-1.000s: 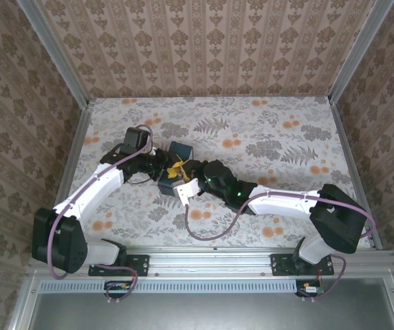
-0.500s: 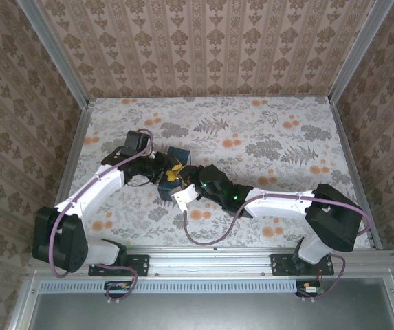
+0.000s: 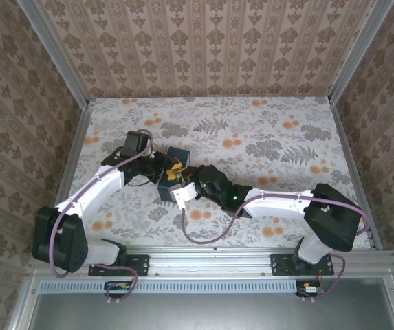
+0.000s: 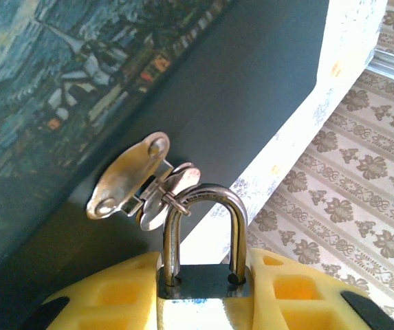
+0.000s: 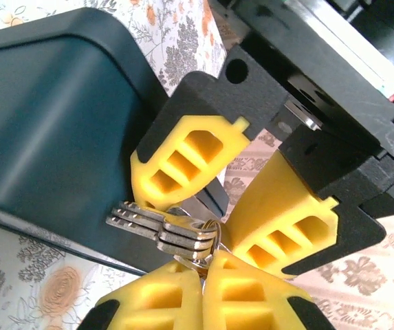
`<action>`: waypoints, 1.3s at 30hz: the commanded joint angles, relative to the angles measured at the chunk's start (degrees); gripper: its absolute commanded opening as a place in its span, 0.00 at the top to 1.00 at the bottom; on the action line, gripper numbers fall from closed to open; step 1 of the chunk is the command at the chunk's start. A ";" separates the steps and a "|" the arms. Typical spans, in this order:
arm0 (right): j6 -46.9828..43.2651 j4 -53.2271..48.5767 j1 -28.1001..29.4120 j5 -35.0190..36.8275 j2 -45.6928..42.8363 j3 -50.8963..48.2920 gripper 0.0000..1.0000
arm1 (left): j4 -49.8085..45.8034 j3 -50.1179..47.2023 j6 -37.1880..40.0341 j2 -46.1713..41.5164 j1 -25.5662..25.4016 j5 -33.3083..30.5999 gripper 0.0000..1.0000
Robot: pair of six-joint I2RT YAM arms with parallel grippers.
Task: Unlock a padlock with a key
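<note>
Left fingers [image 4: 107, 299]: you have them partly open and clamped on the padlock [image 4: 200, 301], one yellow pad on each side of its body.
Right fingers [image 5: 159, 302]: pressed together with no gap, pinching the bunch of keys [image 5: 162, 230] at its ring end. The blades point toward 9 o'clock in your right wrist view.
Padlock: its shackle stands upright, threaded through the silver hasp [image 4: 124, 180] on the dark blue box [image 3: 179, 152]. Both shackle legs meet the body.
Keys: just beside the left fingers' tips, against the box's dark side wall. No blade is in the keyhole.
Tabletop [image 3: 272, 137]: flat, with a floral cloth. The box sits at about 9 o'clock from its middle.
Room: wallpapered walls [image 3: 203, 48] close the tabletop in at 9, 12 and 3 o'clock.
Edges: a metal side rail [image 3: 73, 161] lines each side, and the mounting rail [image 3: 203, 256] at 6 o'clock carries both arm bases.
Open room: bare cloth spreads from the box toward 12 through 3 o'clock. Your left arm reaches the box from 8 o'clock and your right arm from 4 o'clock, crowding its near side.
</note>
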 commanded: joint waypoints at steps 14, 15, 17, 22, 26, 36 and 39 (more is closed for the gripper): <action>52.40 6.65 2.74 6.30 -1.24 2.74 1.00 | 18.53 -2.47 -9.61 -4.29 -1.02 -3.75 1.00; 55.98 6.27 2.58 6.73 -1.84 2.59 1.00 | 18.61 -2.55 -9.70 -4.37 -1.10 -4.07 1.00; 63.19 5.35 2.09 6.79 -2.85 2.34 1.00 | 19.20 -2.37 -10.04 -4.25 -1.10 -4.39 1.00; 77.79 6.63 0.45 5.66 -6.29 -0.34 1.00 | 19.52 -1.84 -9.85 -3.76 -1.73 -4.54 1.00; 88.73 5.31 -2.22 0.53 -8.47 -1.07 1.00 | 19.18 -1.39 -9.20 -3.68 -2.07 -4.54 1.00; 65.47 -13.69 -7.82 -21.70 -16.21 0.20 0.79 | 16.55 0.09 -6.53 -3.08 -1.77 -2.29 1.00; 48.58 -16.33 -7.73 -19.28 -14.77 -0.21 0.76 | 14.80 1.20 -5.18 -2.78 -1.72 -1.51 1.00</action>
